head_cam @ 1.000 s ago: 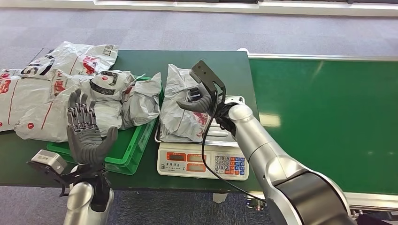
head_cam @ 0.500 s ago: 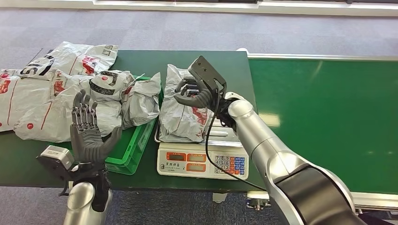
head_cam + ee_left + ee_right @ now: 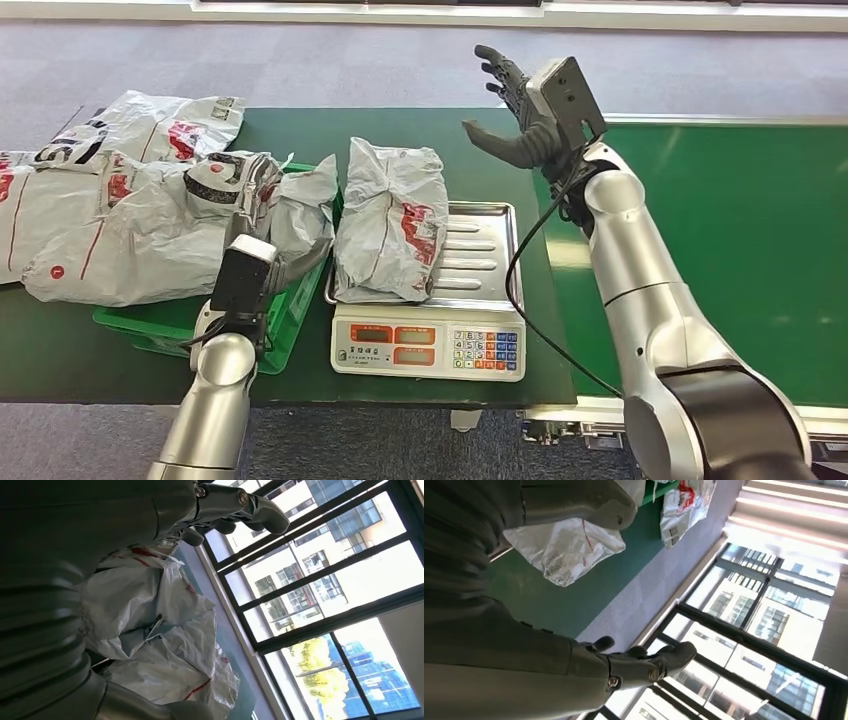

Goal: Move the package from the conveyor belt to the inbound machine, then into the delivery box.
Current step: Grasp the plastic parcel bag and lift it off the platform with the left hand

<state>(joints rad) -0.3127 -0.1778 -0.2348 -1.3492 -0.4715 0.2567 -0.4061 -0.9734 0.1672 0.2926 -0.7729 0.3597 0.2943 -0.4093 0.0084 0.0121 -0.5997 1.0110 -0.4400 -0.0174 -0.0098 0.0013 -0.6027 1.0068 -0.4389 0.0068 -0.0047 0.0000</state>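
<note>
Grey plastic wrapped the package point(image 3: 388, 220), which lay crumpled on the steel tray of the scale point(image 3: 480, 262), its red print facing up and nothing holding it. The scale stood on the dark green surface point(image 3: 300, 125), just beside the green conveyor belt point(image 3: 720, 240). On the package's other side a green crate point(image 3: 268, 335) held a heap of similar grey bags point(image 3: 150, 215), some spilling over its rim onto the surface. The right hand point(image 3: 510, 110) hung raised above the far edge of the surface, well clear of the package, fingers spread and holding nothing. The left hand point(image 3: 285, 262) reached low at the crate's near edge against the bags; whether its fingers were apart or together, I could not tell.
</note>
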